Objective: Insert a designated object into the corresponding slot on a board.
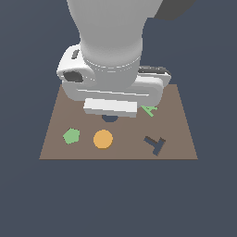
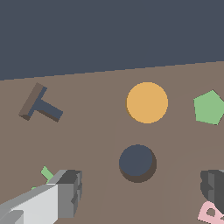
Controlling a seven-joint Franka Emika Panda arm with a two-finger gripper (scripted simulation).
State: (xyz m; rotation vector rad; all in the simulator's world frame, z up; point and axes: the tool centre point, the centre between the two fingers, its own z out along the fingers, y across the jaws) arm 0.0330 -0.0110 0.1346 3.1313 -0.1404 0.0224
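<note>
The flat orange disc (image 1: pixel 102 139) lies on the brown board (image 1: pixel 178 132), between the green pentagon (image 1: pixel 71 135) and the dark T-shaped cut-out (image 1: pixel 155 144). The dark round slot (image 1: pixel 109 118) shows only partly under my hand. In the wrist view the disc (image 2: pixel 147 103) lies a short way from the slot (image 2: pixel 137 162) on the board (image 2: pixel 87 140). My gripper (image 2: pixel 140 188) is open and empty, above the board, with the slot nearly between its fingers (image 2: pixel 68 192). It is apart from the disc.
The green letter A (image 1: pixel 149 110) is half hidden behind my hand; a bit of it shows in the wrist view (image 2: pixel 46 173). The pentagon (image 2: pixel 209 107), the T cut-out (image 2: pixel 40 105) and a pink letter (image 2: pixel 210 213) also show there. The board's edge lies beyond the disc.
</note>
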